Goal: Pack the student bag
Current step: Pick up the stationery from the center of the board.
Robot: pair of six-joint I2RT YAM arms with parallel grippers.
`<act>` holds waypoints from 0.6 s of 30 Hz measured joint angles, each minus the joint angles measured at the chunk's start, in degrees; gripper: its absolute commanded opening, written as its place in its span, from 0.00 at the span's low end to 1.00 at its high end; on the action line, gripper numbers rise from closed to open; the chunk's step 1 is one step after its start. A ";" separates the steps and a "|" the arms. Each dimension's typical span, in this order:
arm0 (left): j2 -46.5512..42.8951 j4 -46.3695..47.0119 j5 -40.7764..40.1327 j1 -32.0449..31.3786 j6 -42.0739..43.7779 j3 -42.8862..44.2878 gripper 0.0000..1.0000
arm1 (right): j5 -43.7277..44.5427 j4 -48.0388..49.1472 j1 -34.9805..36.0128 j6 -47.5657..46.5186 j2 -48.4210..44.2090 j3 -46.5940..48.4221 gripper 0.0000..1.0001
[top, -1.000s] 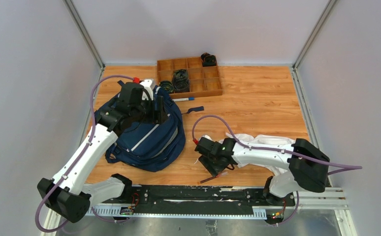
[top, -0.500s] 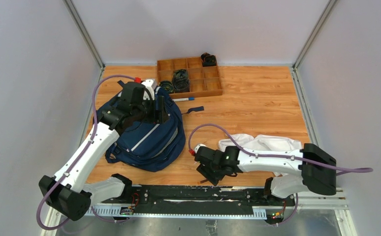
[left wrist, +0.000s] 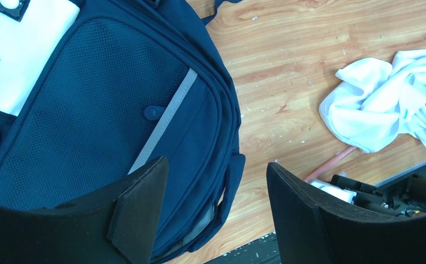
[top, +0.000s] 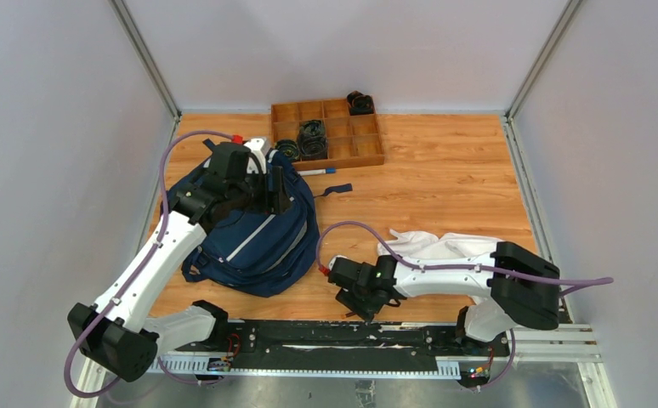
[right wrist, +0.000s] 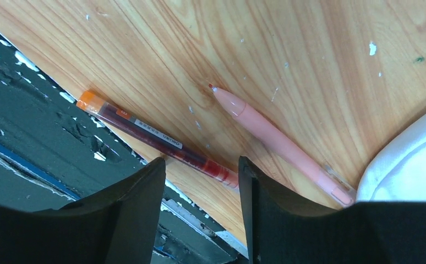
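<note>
While the left hand point(left wrist: 215, 168) and right hand point(right wrist: 200, 162) gape, grey walls point(top: 351, 42) enclose the scuffed wooden table point(top: 445, 170).

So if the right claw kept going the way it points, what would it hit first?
Probably the dark red pen with the orange cap: its end lies between the open fingers of the right gripper, on the table. The pink pen lies just aside. Depth is unclear.

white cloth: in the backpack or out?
Out. The white cloth lies crumpled on the table, to the right of the backpack and apart from it.
</note>
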 measured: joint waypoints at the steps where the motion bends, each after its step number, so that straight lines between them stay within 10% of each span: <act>1: 0.00 0.00 0.22 0.22 -0.11 -0.13 0.71 | -0.13 0.04 0.00 -0.15 0.13 0.11 0.52; 18: 1.49 -2.23 -0.59 6.40 -1.25 -1.51 0.70 | -0.81 1.81 0.00 -3.82 5.14 4.81 0.07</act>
